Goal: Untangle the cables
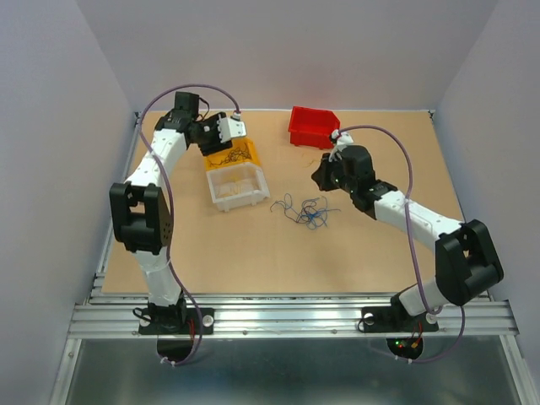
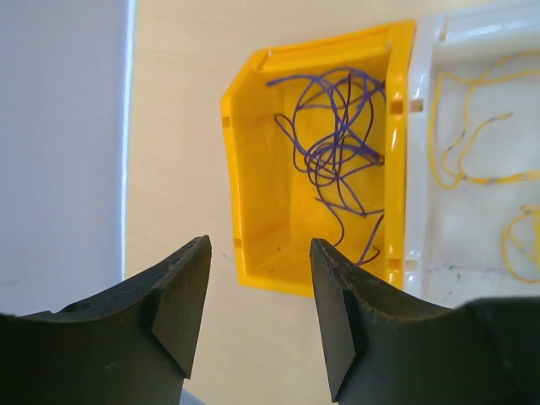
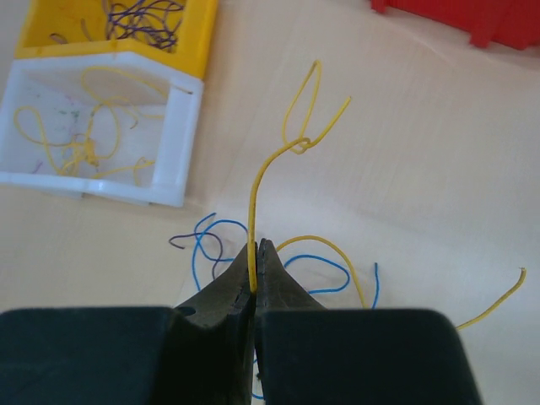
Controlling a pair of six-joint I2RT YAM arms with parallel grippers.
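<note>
1. Yellow cable (image 3: 253, 211) is pinched in the right pincer (image 3: 257, 250), jaws closed tight on it. It runs straight out from the tips, then kinks into a narrow loop ahead of them.
2. Loose tangle (image 1: 305, 211) of blue and dark cables lies on the tabletop (image 1: 253, 253), under and just beyond the right pincer's tips. 1 yellow end trails off to that pincer's right. Can't tell if the held cable is hooked into the tangle.
3. Left pincer (image 2: 260, 246) is roughly half open, with nothing between its fingers.
4. Purple cables (image 2: 337, 143) are bunched inside the yellow bin (image 2: 245, 169), just ahead of the left pincer's tips and more toward its right finger.
5. Yellow cables (image 2: 472, 152), curly, lie in the white bin (image 2: 472, 25), which touches the yellow bin's side. It sits ahead-right of the left pincer and ahead-left of the right pincer.
6. Red bin (image 1: 313, 126) is ahead-right of the right pincer, well apart from the other 2 bins.
</note>
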